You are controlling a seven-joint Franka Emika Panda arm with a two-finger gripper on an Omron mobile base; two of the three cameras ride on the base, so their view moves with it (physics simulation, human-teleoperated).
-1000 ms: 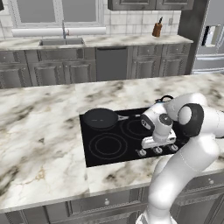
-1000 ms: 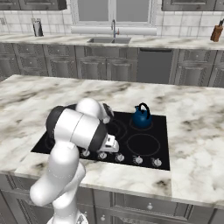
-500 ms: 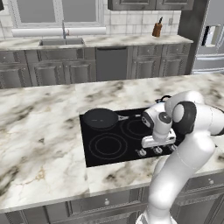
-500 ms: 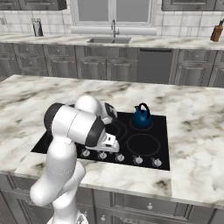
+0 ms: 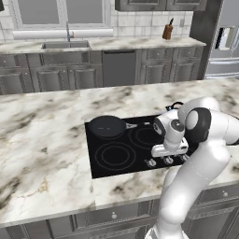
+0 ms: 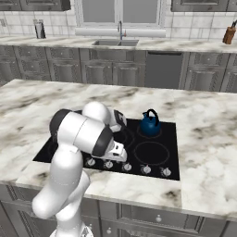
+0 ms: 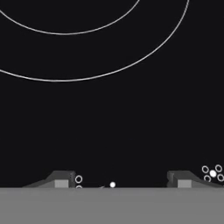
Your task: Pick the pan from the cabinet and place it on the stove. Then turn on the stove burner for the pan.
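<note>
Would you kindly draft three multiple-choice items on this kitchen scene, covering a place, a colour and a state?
1. Where does the pan sit?
A. on the stove's back left burner
B. in the sink
C. on the floor

2. What colour is the kettle?
A. red
B. blue
C. white

3. How does the gripper stand?
A. shut on the pan
B. shut on the kettle
C. open, holding nothing

Answers: 1 A, the pan covers that corner's ring; 2 B, its body is blue; 3 C, the fingertips stand wide apart over bare black glass.

Arm folded forward and down, wrist bent, hand pointing straight down. Gripper (image 7: 119,181) jaws spread wide, nothing between the fingertips (image 7: 61,180).
</note>
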